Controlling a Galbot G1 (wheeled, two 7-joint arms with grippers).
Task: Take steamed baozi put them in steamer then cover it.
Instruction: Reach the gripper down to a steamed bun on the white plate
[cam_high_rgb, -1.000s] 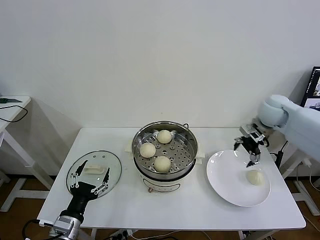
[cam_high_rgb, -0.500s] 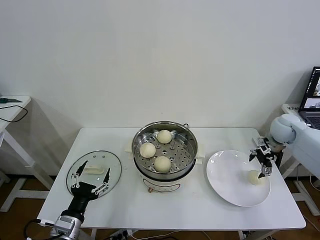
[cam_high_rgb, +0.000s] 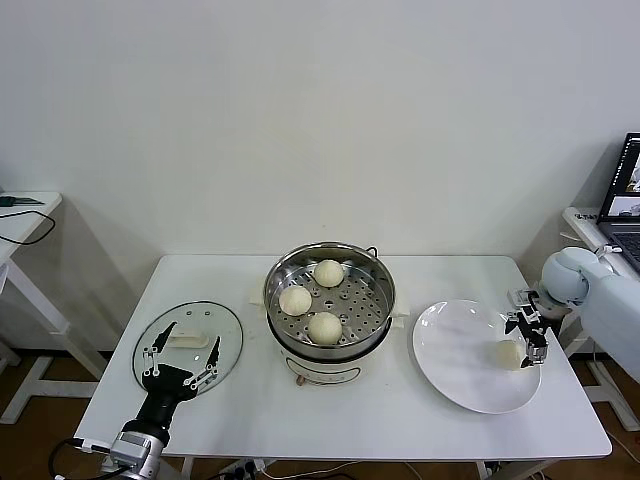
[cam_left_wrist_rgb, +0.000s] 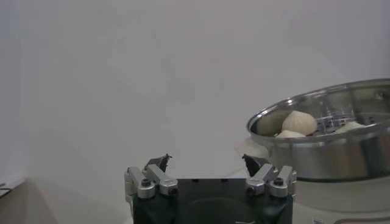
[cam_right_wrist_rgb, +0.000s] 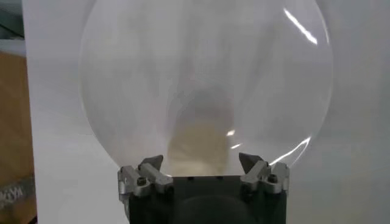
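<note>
Right gripper (cam_high_rgb: 531, 336), jaws spread and empty, had dropped from above the flat white plate (cam_high_rgb: 455, 375) to straddle, seemingly, the last cream-white pleated baozi (cam_high_rgb: 509, 353) there, three already in the shiny steel steamer (cam_high_rgb: 330, 296); left gripper (cam_high_rgb: 180, 362) idled spread over the clear glass lid (cam_high_rgb: 188, 345).

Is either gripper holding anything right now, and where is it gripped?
Nothing is held. The right gripper is open beside the last baozi on the plate; the left gripper is open over the cover.
</note>
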